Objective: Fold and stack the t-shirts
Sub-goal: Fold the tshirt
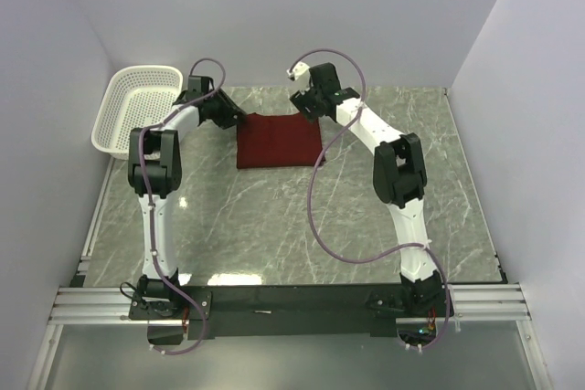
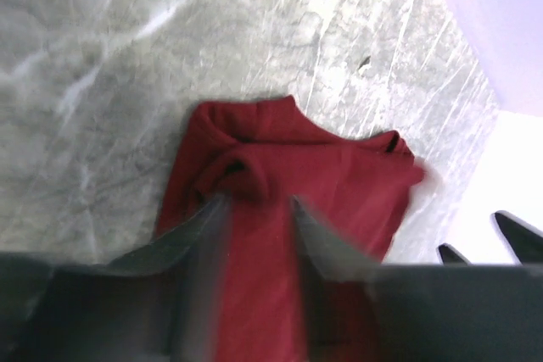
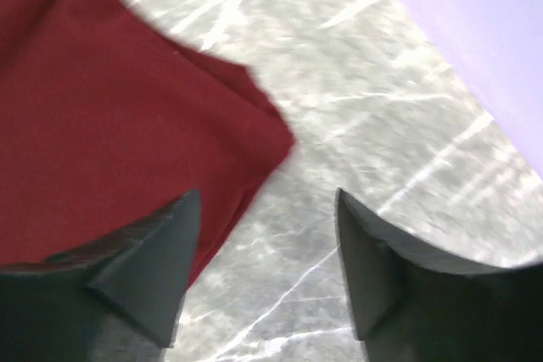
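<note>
The dark red t-shirt (image 1: 279,141) lies on the table (image 1: 274,226) near its far edge, about in the middle; it looks folded into a small square, though the left wrist view shows one end bumpy and bunched. The left gripper (image 1: 227,116) is at the shirt's far left corner; its fingers are a little way apart, right over the cloth, and they do not seem to pinch anything, though that view is blurry. The right gripper (image 1: 306,107) is at the far right corner; its fingers are wide apart with nothing between them, one over the shirt's corner and one over bare table. A white basket (image 1: 137,102) stands at the far left corner of the table, apart from the shirt.

The step seems to be letting go of the fold. To do it well, both grippers should go straight up, with fingers wide enough not to catch the cloth; a sideways pull could drag the fold open; the bunched end may need a gentle pat flat.
</note>
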